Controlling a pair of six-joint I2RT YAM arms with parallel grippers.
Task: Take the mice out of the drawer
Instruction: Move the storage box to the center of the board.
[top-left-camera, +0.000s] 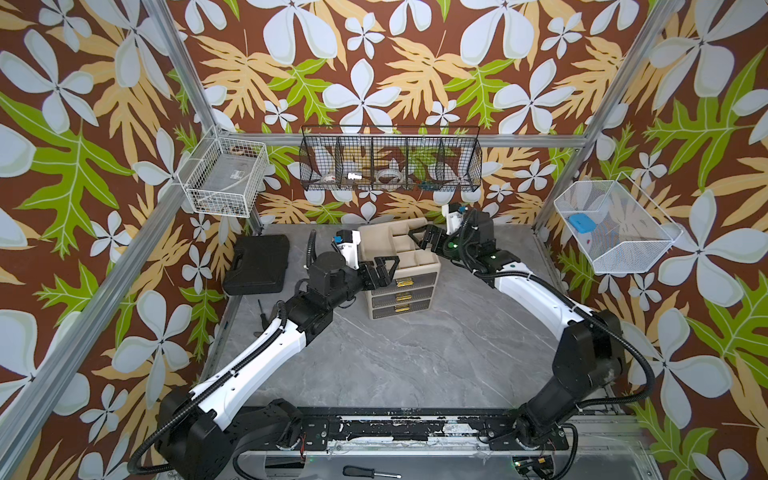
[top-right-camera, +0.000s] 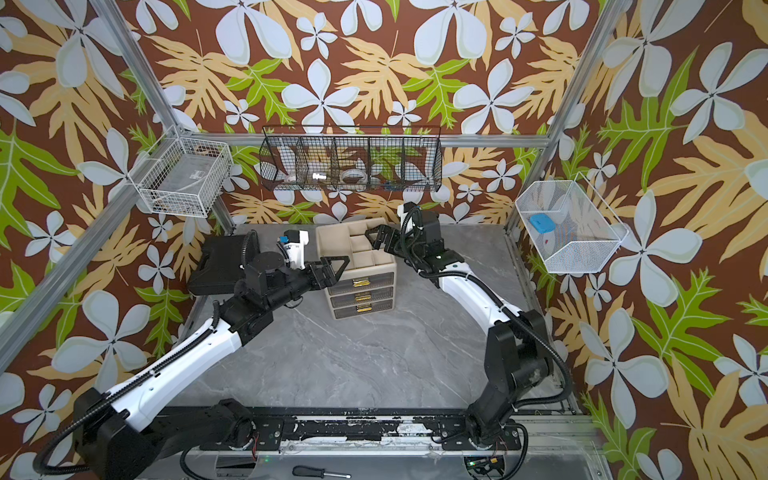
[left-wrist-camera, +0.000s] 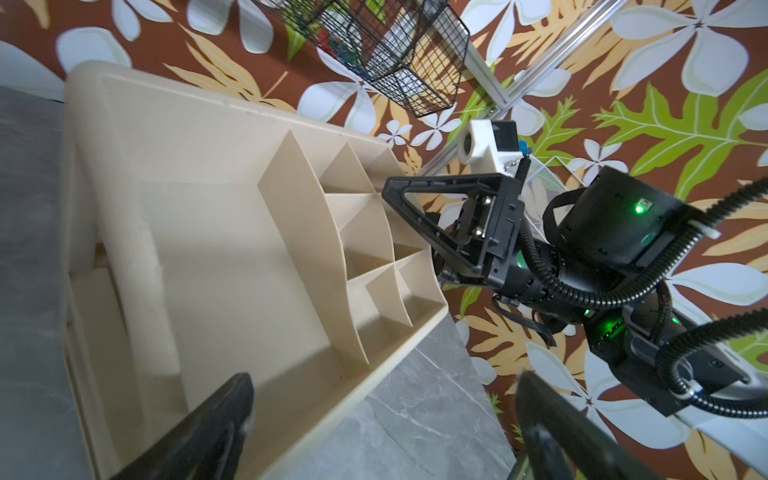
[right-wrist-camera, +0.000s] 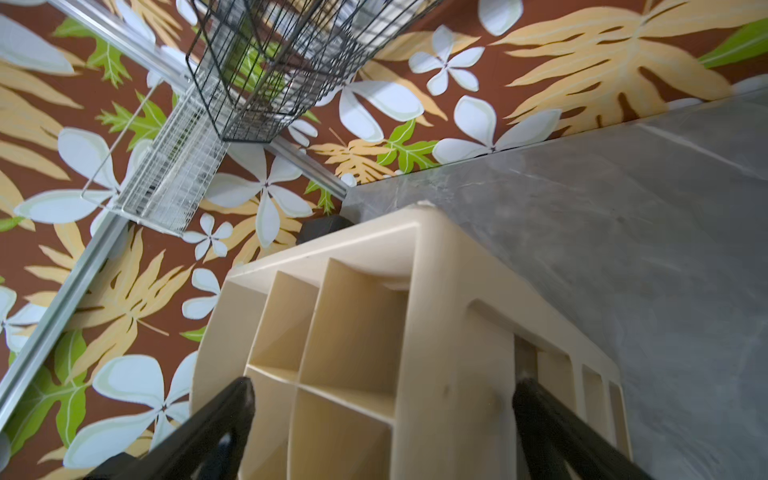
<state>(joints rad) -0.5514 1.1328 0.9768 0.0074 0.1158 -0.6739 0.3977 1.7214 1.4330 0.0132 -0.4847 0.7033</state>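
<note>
The left tool (top-left-camera: 384, 270) has its jaws spread wide and holds nothing. In both top views it sits at the front left corner of the beige drawer unit (top-left-camera: 376, 245), level with the unit's top edge; whether it touches the plastic cannot be told. In the left wrist view, one of its fingers (left-wrist-camera: 216, 428) lies in front of the top tray and the other is in front of the flowered wall covering. The right tool (top-left-camera: 424, 239) is also wide open and empty. It hangs over the small compartments at the right rear of the tray, and in the right wrist view its two dark fingers (right-wrist-camera: 216, 424) straddle those compartments. All the tray compartments that show are bare. Below the tray, the drawers (top-left-camera: 401, 296), three of them with gold handles, are all pushed in. No mice show in any view, and what lies behind the dark drawer fronts cannot be made out. A black case (top-left-camera: 257, 264) with a handle lies on the worktop well to the left of the unit. On the frame behind hang a black wire basket (top-left-camera: 390, 162), a white wire basket (top-left-camera: 224, 178) to the left and a white mesh basket (top-left-camera: 615, 228) to the right.
</note>
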